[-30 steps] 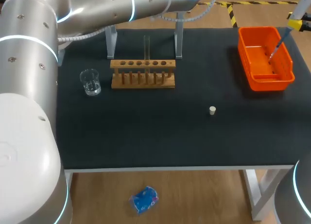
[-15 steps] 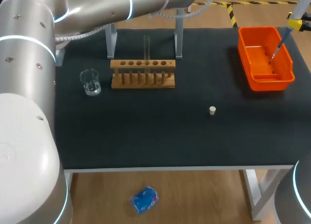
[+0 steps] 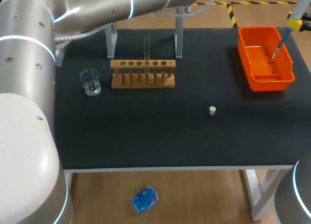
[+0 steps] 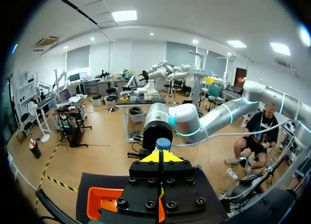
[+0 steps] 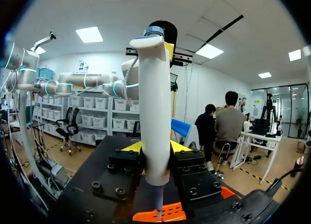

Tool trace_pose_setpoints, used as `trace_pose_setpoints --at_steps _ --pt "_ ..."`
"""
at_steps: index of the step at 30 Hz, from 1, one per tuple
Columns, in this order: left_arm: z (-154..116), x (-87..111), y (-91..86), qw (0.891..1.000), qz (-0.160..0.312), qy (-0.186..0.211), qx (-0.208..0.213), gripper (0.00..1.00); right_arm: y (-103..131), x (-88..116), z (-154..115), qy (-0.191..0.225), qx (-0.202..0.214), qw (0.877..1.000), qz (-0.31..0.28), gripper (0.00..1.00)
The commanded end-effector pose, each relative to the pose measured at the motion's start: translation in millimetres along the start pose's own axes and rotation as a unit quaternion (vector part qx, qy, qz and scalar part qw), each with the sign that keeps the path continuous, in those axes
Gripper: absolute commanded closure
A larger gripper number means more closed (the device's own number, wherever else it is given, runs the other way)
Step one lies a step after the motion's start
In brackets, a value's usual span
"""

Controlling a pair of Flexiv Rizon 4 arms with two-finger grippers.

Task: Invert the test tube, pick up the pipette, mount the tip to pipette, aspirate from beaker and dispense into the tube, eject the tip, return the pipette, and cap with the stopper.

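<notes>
Pipette (image 3: 294,23) mostly cut off, over orange bin (image 3: 265,82).

Pipette (image 5: 154,112) clamped in right gripper (image 5: 155,147): smooth, glossy white plastic. Below the fingers, orange bin (image 5: 163,215): shiny plastic. Rack (image 3: 142,73): bare matt wood. Beaker (image 3: 90,82): clear glass. Table (image 3: 146,136): matt black, possibly cloth.

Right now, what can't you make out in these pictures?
Head view: left gripper lies past the top edge; right gripper, holding the pipette, is largely cut off at the corner.
Head view: liquid in the test tube or beaker, too small to tell.
Wrist views: gripper bodies hide most of the table; of things on it, only the orange bin shows.
</notes>
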State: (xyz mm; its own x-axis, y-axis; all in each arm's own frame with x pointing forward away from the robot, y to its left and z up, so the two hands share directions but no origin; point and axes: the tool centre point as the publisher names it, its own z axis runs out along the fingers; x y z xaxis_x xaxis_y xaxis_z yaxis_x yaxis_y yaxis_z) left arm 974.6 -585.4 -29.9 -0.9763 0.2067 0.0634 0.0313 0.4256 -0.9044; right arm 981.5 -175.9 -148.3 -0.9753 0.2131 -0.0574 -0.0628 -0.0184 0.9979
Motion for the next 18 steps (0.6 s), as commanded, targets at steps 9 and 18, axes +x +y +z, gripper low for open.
trace_pose_setpoints --at_steps 9,18 --pt "6 -3.1 6.4 1.0 -0.002 0.008 0.008 1.0 0 -1 -1 0.002 0.0 1.0 0.0 1.0" --pt "13 -1.7 13.4 1.0 -0.007 0.014 0.011 1.0 0 -1 -1 0.002 0.0 1.0 0.0 1.0"
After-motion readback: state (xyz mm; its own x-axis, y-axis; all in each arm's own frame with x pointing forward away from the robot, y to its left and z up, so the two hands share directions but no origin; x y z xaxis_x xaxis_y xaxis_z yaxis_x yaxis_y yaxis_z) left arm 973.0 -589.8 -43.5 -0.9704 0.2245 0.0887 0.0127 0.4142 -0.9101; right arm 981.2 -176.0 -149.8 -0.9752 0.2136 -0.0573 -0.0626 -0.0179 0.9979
